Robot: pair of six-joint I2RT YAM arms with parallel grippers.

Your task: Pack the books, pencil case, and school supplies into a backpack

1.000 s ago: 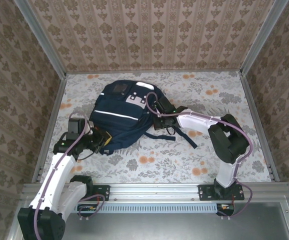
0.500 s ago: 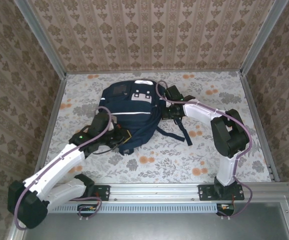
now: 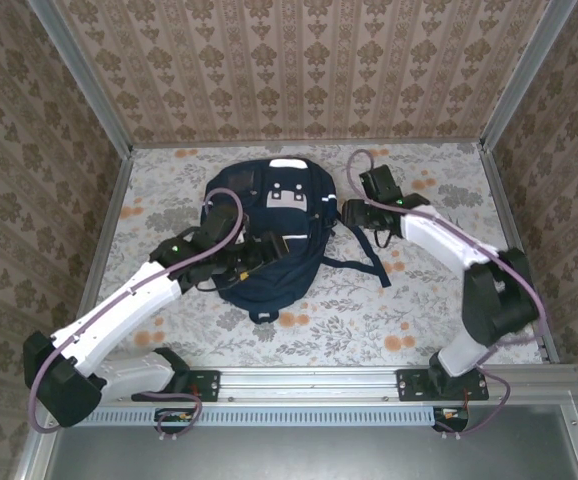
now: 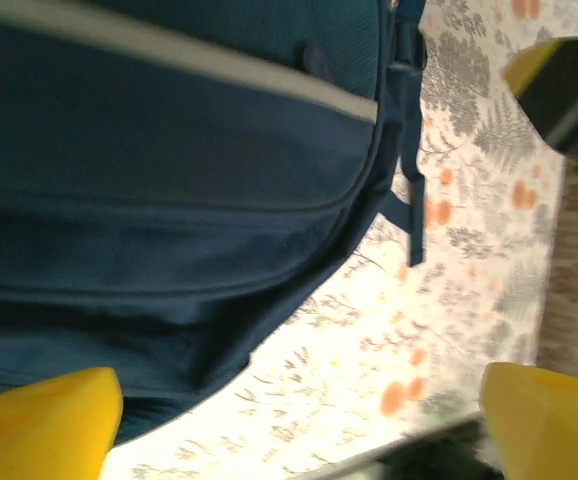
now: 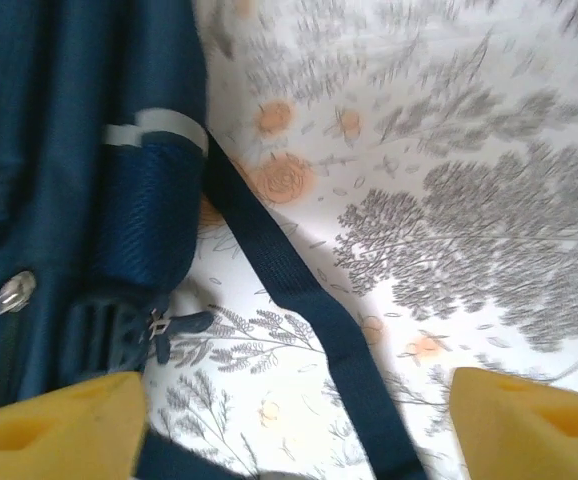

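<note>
Backpack [image 3: 269,215] on table [image 3: 419,300]; left end effector [image 3: 272,246], right end effector [image 3: 355,212] both spread, empty.

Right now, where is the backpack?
In the top view the backpack lies on the table, slightly left of centre, with the left gripper over its middle and the right gripper at its right edge.

Lab test booth: aluminium frame [image 3: 309,380], wallpapered walls [image 3: 309,70], floral tablecloth [image 3: 369,320]
</note>
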